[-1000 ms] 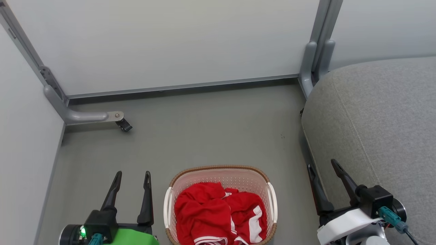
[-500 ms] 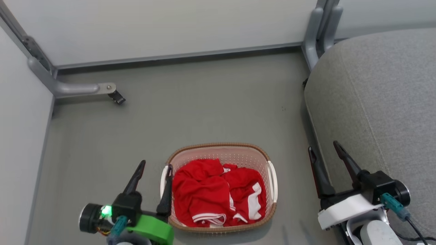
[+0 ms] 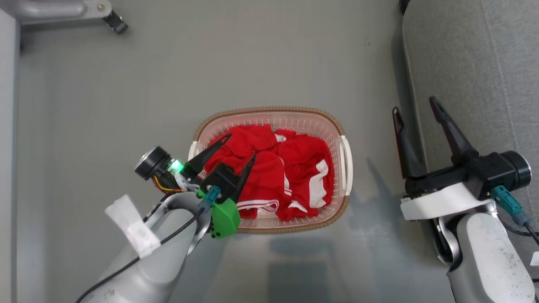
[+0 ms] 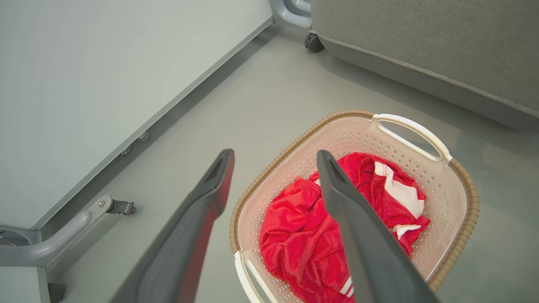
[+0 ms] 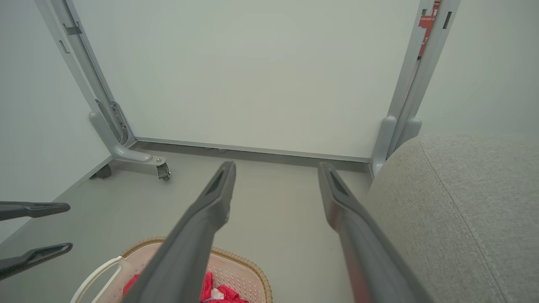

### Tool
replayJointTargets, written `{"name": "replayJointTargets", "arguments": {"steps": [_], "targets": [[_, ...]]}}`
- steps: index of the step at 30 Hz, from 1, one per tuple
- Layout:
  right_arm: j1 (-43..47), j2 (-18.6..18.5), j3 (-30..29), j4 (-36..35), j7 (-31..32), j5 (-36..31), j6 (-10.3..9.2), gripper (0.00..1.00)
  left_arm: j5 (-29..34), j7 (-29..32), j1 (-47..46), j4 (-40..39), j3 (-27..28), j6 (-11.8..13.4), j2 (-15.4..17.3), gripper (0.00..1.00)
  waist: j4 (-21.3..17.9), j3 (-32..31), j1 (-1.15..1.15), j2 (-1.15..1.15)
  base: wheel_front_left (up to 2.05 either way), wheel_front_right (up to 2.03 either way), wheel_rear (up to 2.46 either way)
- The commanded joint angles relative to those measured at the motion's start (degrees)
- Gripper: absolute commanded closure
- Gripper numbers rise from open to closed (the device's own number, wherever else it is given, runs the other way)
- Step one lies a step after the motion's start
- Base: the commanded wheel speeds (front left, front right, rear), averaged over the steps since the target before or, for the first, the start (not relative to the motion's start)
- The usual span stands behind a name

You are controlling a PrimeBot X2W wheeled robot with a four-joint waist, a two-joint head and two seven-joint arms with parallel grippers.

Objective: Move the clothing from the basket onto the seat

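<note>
The cream basket (image 3: 269, 110) with a brown rim stands on the grey floor, holding the crumpled red clothing (image 3: 294, 168) with white stripes. My left gripper (image 3: 241, 146) is open, tilted over the basket's left side, its fingers above the red cloth with nothing between them. From the left wrist, that gripper (image 4: 274, 153) looks down at the clothing (image 4: 303, 240) in the basket (image 4: 467, 193). My right gripper (image 3: 414, 105) is open and empty, at the edge of the grey seat (image 3: 484, 63), right of the basket. The right wrist view shows this gripper (image 5: 276, 166), the seat (image 5: 463, 210) and the basket's rim (image 5: 248, 261).
Pale partition walls (image 5: 252, 75) close off the far side and the left. A grey frame foot with a castor (image 3: 116, 23) sits on the floor at the upper left. Another castor (image 4: 313, 42) sits by the seat's corner. Open floor (image 3: 126, 105) lies around the basket.
The head camera has tilted down, so the whole picture slid. My left gripper has swung right from beside the basket to over its left side. The right gripper has also moved, staying by the seat.
</note>
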Motion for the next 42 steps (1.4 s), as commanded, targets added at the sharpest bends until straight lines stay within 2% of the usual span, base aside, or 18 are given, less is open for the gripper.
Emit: {"name": "replayJointTargets", "arguments": {"steps": [1, 5, 10, 17, 26, 32, 39, 40, 42], "targets": [[-1.28, -0.50, -0.46, -0.50, -0.23, -0.33, -0.02, 0.00, -1.03, -0.02, -3.54, 2.29, -3.17, -0.13, 0.76, 0.00, 0.13, 12.00, -0.01, 0.00, 0.00, 0.00, 0.00], [-2.68, -0.66, -0.65, -1.23, -0.18, -1.01, -0.02, 0.00, -3.42, -0.03, -10.97, 8.68, -13.63, -0.13, 2.14, 0.00, -1.03, 16.12, -0.01, 0.00, 0.00, 0.00, 0.00], [-4.24, 0.14, -1.19, -2.82, -0.18, -1.00, -0.02, 0.00, -8.20, -0.01, -18.28, 15.19, -23.35, -0.13, 2.84, 0.00, -2.58, 20.70, -0.01, 0.00, 0.00, 0.00, 0.00], [-5.55, 1.12, -1.89, -4.80, -0.18, -0.12, -0.02, 0.00, -13.50, 0.28, -27.44, 23.52, -35.47, -0.14, 1.71, 0.00, -4.19, 26.38, -0.01, 0.00, 0.00, 0.00, 0.00], [-6.60, 1.27, -1.68, -5.08, -0.18, 2.58, -0.02, 0.00, -15.22, 3.80, -31.89, 28.89, -38.81, -0.14, 0.75, 0.00, -5.97, 30.97, -0.01, 0.00, 0.00, 0.00, 0.00], [-6.98, 1.29, -1.56, -5.39, -0.18, 4.09, -0.02, 0.00, -13.23, 7.10, -33.81, 30.90, -38.94, -0.14, 0.81, 0.00, -6.97, 33.27, -0.01, 0.00, 0.00, 0.00, 0.00], [-7.21, 1.29, -1.89, -5.31, -0.18, 5.14, -0.02, 0.00, -11.94, 7.96, -36.30, 33.35, -38.96, -0.15, 1.02, 0.00, -7.92, 35.10, -0.01, 0.00, 0.00, 0.00, 0.00], [-7.13, 1.30, -1.86, -5.30, -0.18, 5.27, -0.02, 0.00, -11.91, 8.59, -35.99, 33.58, -38.93, -0.14, 0.91, 0.18, -8.06, 35.17, -0.01, 0.00, 0.00, 0.00, 0.00], [-7.08, 1.30, -1.81, -5.22, -0.18, 5.33, -0.02, 0.00, -11.47, 8.59, -36.12, 33.81, -38.93, -0.14, 0.71, 1.00, -8.15, 35.21, -0.01, 0.00, 0.00, 0.00, 0.00]]}}
